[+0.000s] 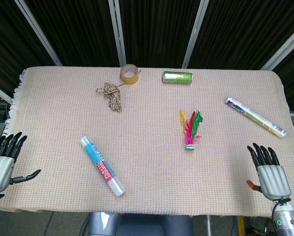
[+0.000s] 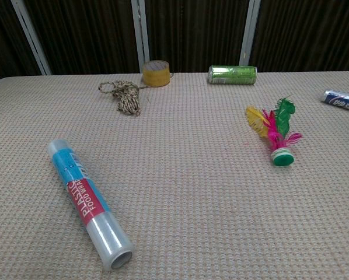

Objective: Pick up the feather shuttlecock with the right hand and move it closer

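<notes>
The feather shuttlecock (image 1: 191, 130) lies on its side on the beige cloth, right of centre, with yellow, pink and green feathers pointing away and its green-and-white base toward me. The chest view shows the shuttlecock (image 2: 275, 135) at the right. My right hand (image 1: 268, 172) hovers over the table's near right corner, fingers spread and empty, well to the right of and nearer than the shuttlecock. My left hand (image 1: 3, 161) hovers at the near left edge, fingers apart, holding nothing. Neither hand appears in the chest view.
A plastic food wrap roll (image 1: 102, 165) lies at front left. At the back sit a coil of twine (image 1: 111, 94), a yellow tape roll (image 1: 129, 73) and a green can (image 1: 177, 77). A foil-wrapped tube (image 1: 255, 116) lies at the right.
</notes>
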You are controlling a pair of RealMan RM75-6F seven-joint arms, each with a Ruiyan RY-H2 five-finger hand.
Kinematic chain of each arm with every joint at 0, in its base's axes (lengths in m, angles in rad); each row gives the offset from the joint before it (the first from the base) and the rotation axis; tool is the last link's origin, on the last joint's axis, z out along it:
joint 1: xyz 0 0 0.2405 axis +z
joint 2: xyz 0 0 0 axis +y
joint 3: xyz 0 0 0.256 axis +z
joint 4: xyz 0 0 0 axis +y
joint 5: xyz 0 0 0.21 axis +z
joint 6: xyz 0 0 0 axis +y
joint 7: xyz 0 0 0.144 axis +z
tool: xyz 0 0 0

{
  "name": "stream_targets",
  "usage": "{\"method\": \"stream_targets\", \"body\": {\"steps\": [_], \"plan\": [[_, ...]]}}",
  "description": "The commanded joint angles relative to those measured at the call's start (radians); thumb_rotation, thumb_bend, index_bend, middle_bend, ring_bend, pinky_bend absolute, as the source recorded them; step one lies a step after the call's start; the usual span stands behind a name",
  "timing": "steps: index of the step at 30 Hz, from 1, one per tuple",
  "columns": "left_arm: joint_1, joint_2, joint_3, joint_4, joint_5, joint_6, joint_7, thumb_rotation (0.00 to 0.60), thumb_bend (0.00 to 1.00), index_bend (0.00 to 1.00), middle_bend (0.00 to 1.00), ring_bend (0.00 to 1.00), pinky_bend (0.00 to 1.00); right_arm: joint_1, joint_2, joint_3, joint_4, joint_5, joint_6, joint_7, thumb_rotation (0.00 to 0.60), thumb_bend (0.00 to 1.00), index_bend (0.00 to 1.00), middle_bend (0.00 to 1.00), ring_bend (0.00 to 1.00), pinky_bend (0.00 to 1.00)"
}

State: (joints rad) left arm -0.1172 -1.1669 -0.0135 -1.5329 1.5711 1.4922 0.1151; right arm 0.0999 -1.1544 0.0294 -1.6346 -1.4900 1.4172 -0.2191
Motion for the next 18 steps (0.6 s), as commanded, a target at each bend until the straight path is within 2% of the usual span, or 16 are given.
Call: {"method": "stream_targets", "body": {"steps": [1, 6, 14, 18], "plan": [[0.0, 0.02, 0.008, -0.014, -0.009, -0.02, -0.022, 0.283, 0.09, 0.0, 0.0, 0.0, 0.0, 0.001, -0.001, 0.001, 0.002, 0.001, -0.002, 0.0, 0.6, 0.07, 0.0, 0.0, 0.0, 0.0], [0.004, 0.012, -0.013, -0.021, -0.056, -0.019, 0.057, 0.316, 0.09, 0.0, 0.0, 0.0, 0.0, 0.005, -0.002, 0.001, 0.006, 0.017, -0.02, -0.004, 0.6, 0.07, 0.0, 0.0, 0.0, 0.0], [0.012, 0.019, -0.007, -0.033, -0.011, 0.021, 0.012, 0.323, 0.09, 0.0, 0.0, 0.0, 0.0, 0.016, 0.003, -0.021, 0.01, -0.047, -0.021, 0.02, 0.6, 0.07, 0.0, 0.0, 0.0, 0.0], [0.015, 0.015, -0.013, -0.015, 0.005, 0.048, -0.011, 0.327, 0.09, 0.0, 0.0, 0.0, 0.0, 0.067, 0.02, -0.032, 0.019, -0.113, -0.076, 0.06, 0.6, 0.07, 0.01, 0.0, 0.0, 0.0]]}}
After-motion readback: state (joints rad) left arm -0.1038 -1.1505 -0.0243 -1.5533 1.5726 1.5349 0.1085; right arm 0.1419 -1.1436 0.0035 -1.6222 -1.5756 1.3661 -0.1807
